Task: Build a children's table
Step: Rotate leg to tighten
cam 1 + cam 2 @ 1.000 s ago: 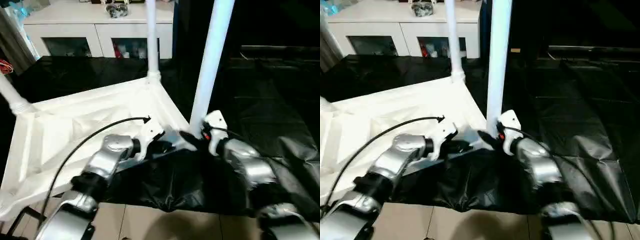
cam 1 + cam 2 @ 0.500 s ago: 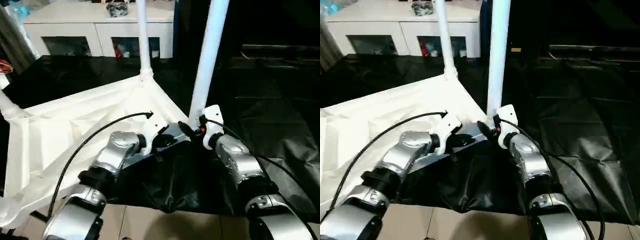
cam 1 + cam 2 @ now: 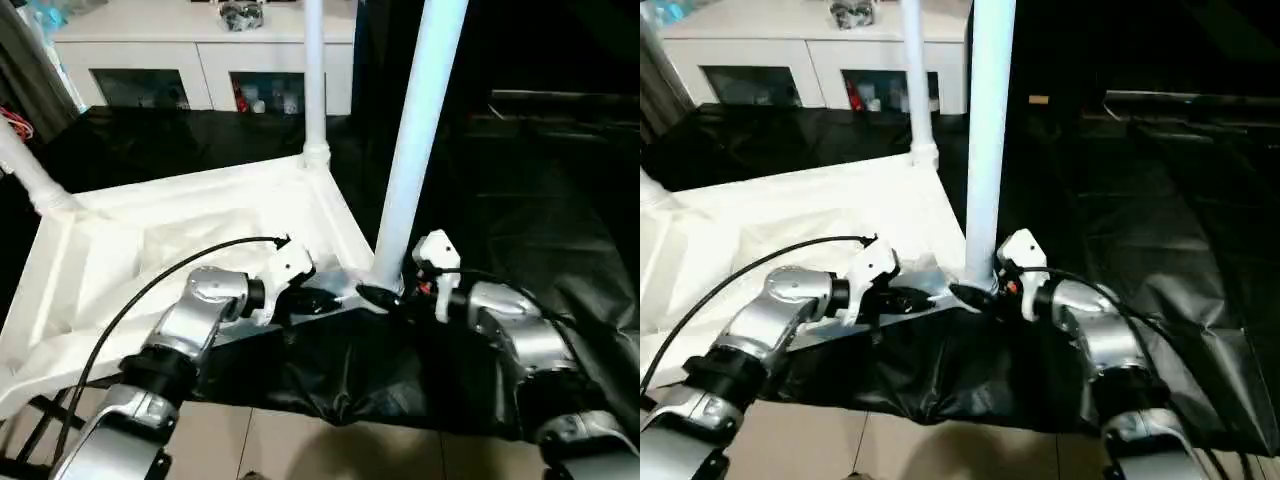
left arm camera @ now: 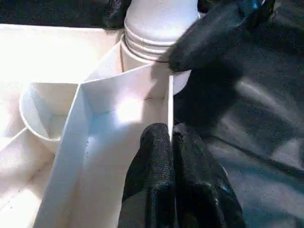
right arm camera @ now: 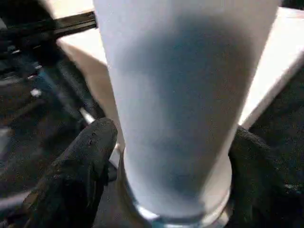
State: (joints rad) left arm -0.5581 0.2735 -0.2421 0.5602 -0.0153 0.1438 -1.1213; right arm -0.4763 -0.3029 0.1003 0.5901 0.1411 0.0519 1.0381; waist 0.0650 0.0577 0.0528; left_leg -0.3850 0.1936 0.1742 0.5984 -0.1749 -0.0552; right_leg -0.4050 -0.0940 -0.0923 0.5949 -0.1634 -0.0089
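Far left: a leg [image 3: 28,172] rising aslant from the tabletop's [image 3: 120,250] left corner socket. Tabletop itself upside down, ribbed underside up, lying on the black-draped table [image 3: 540,200], its near edge overhanging toward the floor [image 3: 270,450]. Behind, a white cabinet [image 3: 200,50] with glass doors.

Left arm reaching in over the tabletop, a black cable arching above it. Left gripper [image 4: 168,142] pinched tight on the thin upright rim wall at the tabletop's near right corner, one finger [image 4: 152,161] on each side of that wall, just beside the corner socket.

Further back, a second leg [image 3: 314,80] standing upright in the far corner socket.

Nearest, a third leg [image 3: 412,140], thick and upright, seated in the near right corner socket, its ribbed collar visible at the base in the left wrist view. Right gripper [image 5: 166,156] clasped round the foot of this leg, one fingertip [image 5: 80,156] on each side, both touching the tube just above the socket. Right forearm extending back over crumpled black cloth.
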